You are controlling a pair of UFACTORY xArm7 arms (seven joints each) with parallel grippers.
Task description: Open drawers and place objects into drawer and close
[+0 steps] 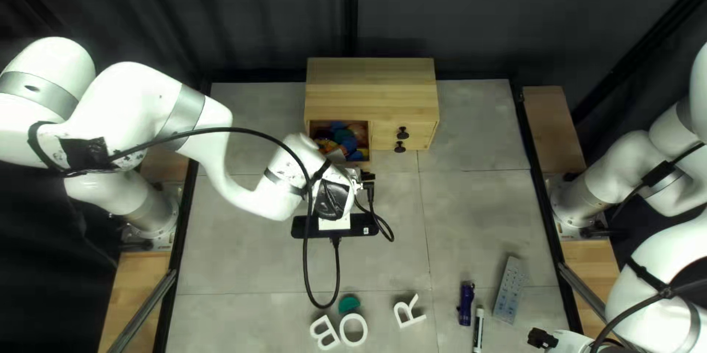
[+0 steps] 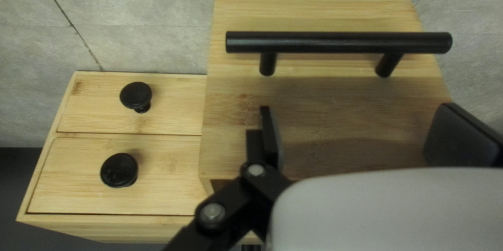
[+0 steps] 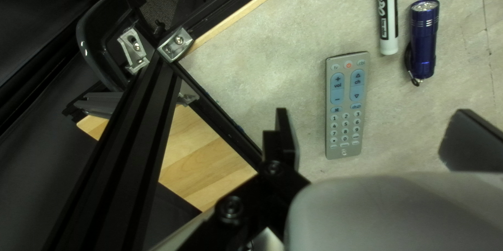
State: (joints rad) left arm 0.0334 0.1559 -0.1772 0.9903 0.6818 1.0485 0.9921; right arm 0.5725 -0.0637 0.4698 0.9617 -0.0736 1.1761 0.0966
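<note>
A wooden cabinet (image 1: 372, 88) stands at the table's far edge, its left drawer (image 1: 340, 164) pulled out with colourful items inside. My left gripper (image 1: 333, 198) is over that drawer's front, fingertips hidden from above. In the left wrist view, my left gripper (image 2: 356, 117) is open, with the black bar handle (image 2: 335, 42) ahead of it, untouched. Two small drawers with black knobs (image 2: 119, 170) are shut beside it. My right gripper (image 1: 543, 338) is near the table's right front corner; in the right wrist view the gripper (image 3: 369, 125) is open and empty, the grey remote (image 3: 346, 107) beyond its fingers.
A blue flashlight (image 1: 465, 303) and a marker (image 1: 478, 329) lie left of the remote in the top left view. White letters B (image 1: 324, 333), O (image 1: 353, 329) and R (image 1: 407, 312) and a green piece (image 1: 348, 303) lie near the front. Black frame rails (image 3: 126, 141) edge the table.
</note>
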